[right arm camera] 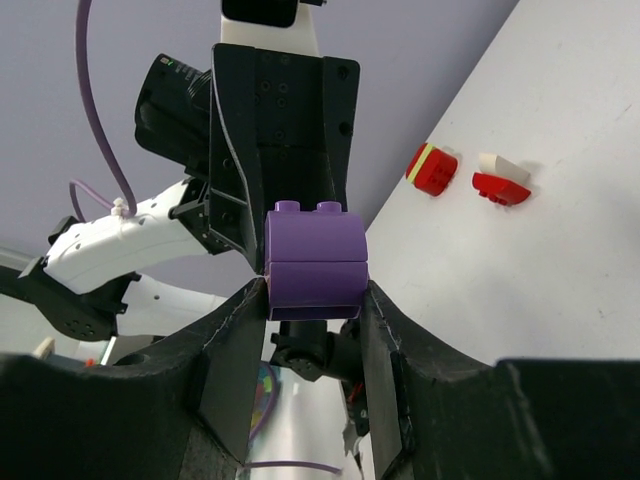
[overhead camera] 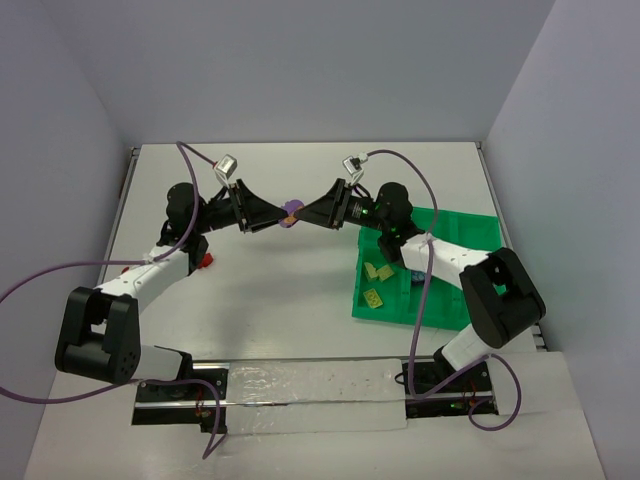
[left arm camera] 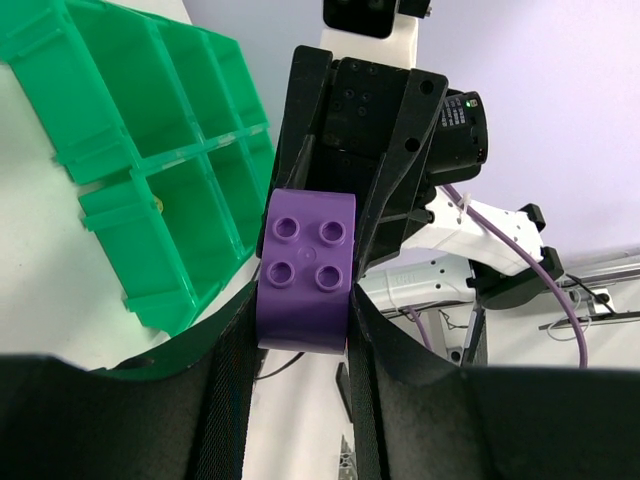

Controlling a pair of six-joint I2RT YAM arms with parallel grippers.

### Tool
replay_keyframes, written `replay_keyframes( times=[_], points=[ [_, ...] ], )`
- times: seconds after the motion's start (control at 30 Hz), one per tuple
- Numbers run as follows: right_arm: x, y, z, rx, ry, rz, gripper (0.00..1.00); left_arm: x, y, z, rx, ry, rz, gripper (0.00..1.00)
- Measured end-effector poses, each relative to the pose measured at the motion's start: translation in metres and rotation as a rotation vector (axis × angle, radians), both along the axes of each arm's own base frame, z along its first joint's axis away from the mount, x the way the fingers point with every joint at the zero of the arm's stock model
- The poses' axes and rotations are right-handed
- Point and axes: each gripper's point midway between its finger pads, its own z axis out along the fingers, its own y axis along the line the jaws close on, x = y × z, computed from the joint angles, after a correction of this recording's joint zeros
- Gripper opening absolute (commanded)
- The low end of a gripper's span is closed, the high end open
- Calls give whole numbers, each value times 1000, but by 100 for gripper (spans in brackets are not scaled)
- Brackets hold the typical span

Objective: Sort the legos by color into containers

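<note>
Seeing both arms meet nose to nose in mid-air, up off the white tabletop (overhead camera: 300, 300), with one small purple studded plastic brick (overhead camera: 290, 212) caught right between them. Got the left gripper (overhead camera: 278, 217) clenched on it: from the left wrist view, jaws squeezing both flanks of the brick, four round studs facing the camera. Same deal with the right gripper (overhead camera: 303, 213), coming in from the opposite end, jaws pressed tight against the brick's sides in the right wrist view, two studs poking up on top. Also spotting a thin seam across the middle of the purple part from that side, so can't tell if it's one piece or two stuck together.

Over by the right arm, looking at a bright green plastic tray with rectangular compartments (overhead camera: 450, 225), sitting flat on the tabletop. Counting a few pale yellow-green studded bricks (overhead camera: 380, 272) lying in the compartments along its left edge.

Noticing two small red pieces (right arm camera: 432, 170) down on the tabletop in the right wrist view, near each other but apart, one with a pale yellowish stripe, the other with a white bit on top. Too small to call as bricks or something else.
</note>
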Motion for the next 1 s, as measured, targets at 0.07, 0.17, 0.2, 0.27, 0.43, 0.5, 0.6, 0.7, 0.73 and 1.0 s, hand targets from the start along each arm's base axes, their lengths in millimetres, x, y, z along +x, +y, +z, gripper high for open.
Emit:
replay_keyframes(
  times=[0.07, 0.17, 0.2, 0.27, 0.43, 0.5, 0.6, 0.7, 0.73, 1.0],
  points=[
    [1, 0, 0, 2, 7, 9, 15, 1, 0, -1, 8, -1, 0, 23],
    [1, 0, -1, 2, 10, 16, 9, 3, 0, -1, 38, -19, 6, 72],
    [0, 1, 0, 3, 7, 21, 8, 4, 0, -1, 52, -19, 11, 84],
    [-3, 2, 3, 8, -6, 34, 7, 5, -1, 0, 80, -27, 14, 92],
    [-7, 3, 4, 10, -18, 57, 6, 9, -2, 3, 124, -52, 20, 90],
    [-8, 3, 4, 9, -19, 62, 6, 10, -1, 4, 131, -58, 23, 83],
    [-9, 3, 4, 6, -25, 66, 6, 10, -1, 4, 131, -56, 24, 65],
    [-9, 3, 3, 2, -30, 66, 6, 10, -1, 4, 129, -54, 25, 55],
    [-9, 3, 3, 1, -32, 65, 6, 10, -1, 5, 128, -54, 25, 52],
    [-9, 2, 1, -6, -18, 65, 6, 9, -2, 12, 113, -97, 15, 0]
  ],
)
